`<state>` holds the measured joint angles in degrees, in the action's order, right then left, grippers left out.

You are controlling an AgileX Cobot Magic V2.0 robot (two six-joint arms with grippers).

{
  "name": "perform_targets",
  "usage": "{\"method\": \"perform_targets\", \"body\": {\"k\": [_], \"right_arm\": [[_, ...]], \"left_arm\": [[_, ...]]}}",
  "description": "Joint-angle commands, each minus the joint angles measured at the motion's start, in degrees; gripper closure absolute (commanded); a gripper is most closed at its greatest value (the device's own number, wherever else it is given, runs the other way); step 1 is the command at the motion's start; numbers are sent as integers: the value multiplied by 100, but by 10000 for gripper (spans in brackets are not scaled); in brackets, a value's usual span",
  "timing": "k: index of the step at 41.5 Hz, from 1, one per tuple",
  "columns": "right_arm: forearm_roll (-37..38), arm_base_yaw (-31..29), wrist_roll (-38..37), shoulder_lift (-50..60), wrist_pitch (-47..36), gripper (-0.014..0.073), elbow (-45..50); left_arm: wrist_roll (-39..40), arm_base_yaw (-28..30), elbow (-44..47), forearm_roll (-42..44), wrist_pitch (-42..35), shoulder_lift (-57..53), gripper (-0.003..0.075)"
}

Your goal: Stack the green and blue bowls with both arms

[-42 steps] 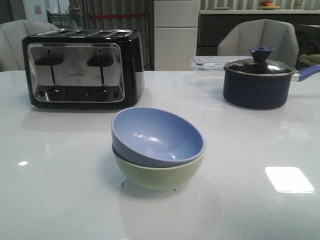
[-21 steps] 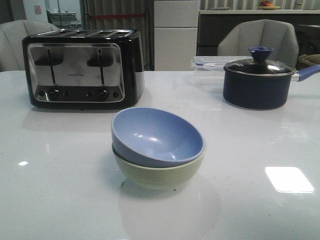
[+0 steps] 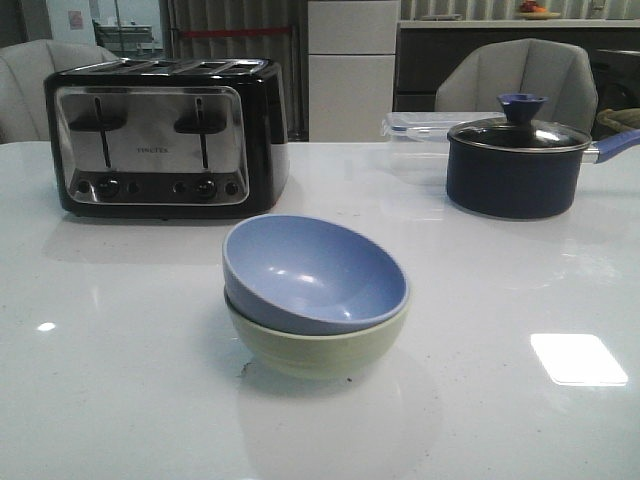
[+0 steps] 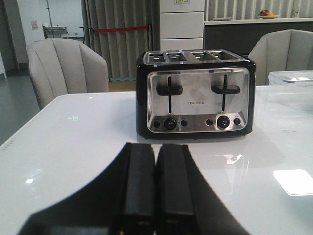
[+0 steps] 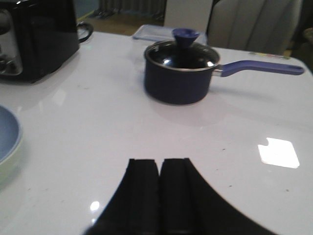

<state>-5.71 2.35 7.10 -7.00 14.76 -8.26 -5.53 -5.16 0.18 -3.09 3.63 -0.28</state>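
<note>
Blue bowl (image 3: 312, 270) nested in green bowl (image 3: 320, 345), frame centre on surface (image 3: 120, 400). Left tool (image 4: 155, 169) and right tool (image 5: 159, 169) both clenched, empty.

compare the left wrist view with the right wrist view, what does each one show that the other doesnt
Only the left wrist view shows the toaster's chrome face head-on and the left claw shut and empty.

Only the right wrist view shows the navy lidded pot, the clear container behind it, a sliver of the blue bowl sitting in the green bowl, and the right claw shut and empty.

Both show the white table and the toaster.
</note>
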Motion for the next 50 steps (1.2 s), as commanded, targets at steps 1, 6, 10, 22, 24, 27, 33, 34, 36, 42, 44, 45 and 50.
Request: {"method": "perform_targets", "body": {"k": [1,6,10,22,24,27,33,34,36,42,44,45,50], "right_arm": [[27,-296,10,422,-1053,539,297],[27,-326,10,750,-1243,539,676],[21,-326,10,879,-1369,539,894],[-116,-309,10,873,-1476,539,967],[-168,-290,10,873,-1476,539,967],[-191,-248,10,873,-1476,539,967],[-266,-235,10,873,-1690,539,967],[-266,-235,10,873,-1719,539,967],[-266,-235,10,873,-1767,539,967],[-270,-235,10,873,-1787,539,967],[-270,-235,10,873,-1787,539,967],[-270,-235,10,873,-1787,539,967],[-270,-235,10,873,-1787,539,967]], "left_arm": [[21,-8,25,-44,-532,-109,627],[21,-8,25,-44,-532,-109,627],[21,-8,25,-44,-532,-109,627],[21,-8,25,-44,-532,-109,627],[21,-8,25,-44,-532,-109,627],[21,-8,25,-44,-532,-109,627],[21,-8,25,-44,-532,-109,627],[21,-8,25,-44,-532,-109,627],[21,-8,25,-44,-532,-109,627],[21,-8,25,-44,-532,-109,627],[21,-8,25,-44,-532,-109,627],[21,-8,25,-44,-532,-109,627],[21,-8,25,-44,-532,-109,627]]}}
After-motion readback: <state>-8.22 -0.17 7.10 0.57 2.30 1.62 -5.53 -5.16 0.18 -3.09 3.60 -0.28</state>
